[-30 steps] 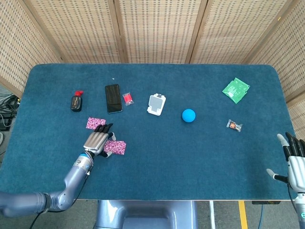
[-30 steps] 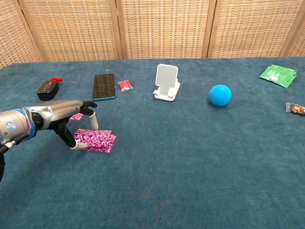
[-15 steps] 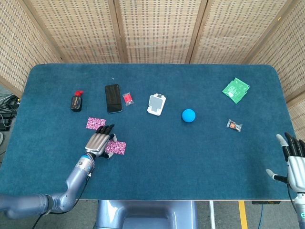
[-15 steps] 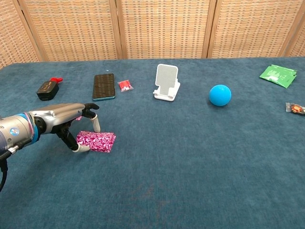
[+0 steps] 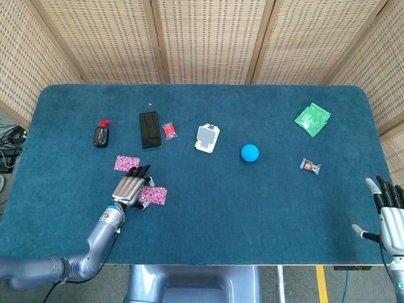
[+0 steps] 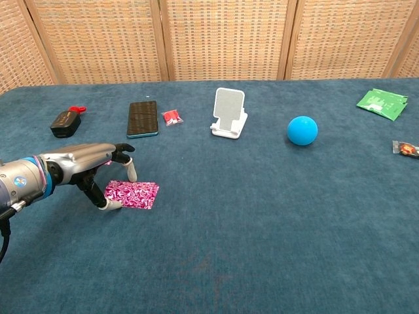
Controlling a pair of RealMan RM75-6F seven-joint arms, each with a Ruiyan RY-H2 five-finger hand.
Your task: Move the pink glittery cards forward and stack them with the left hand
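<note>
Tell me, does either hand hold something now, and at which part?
The left hand touches the near pink card at its left end; a real hold cannot be told. The right hand holds nothing.

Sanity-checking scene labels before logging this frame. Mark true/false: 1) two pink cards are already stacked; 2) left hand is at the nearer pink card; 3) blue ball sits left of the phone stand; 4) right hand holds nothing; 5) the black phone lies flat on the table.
1) False. The two pink glittery cards lie apart: the nearer card and the farther card are separate on the table.
2) True. The left hand is over the nearer card's left end.
3) False. The blue ball sits to the right of the white phone stand.
4) True. The right hand is at the table's right edge, fingers apart, holding nothing.
5) True. The black phone lies flat.
</note>
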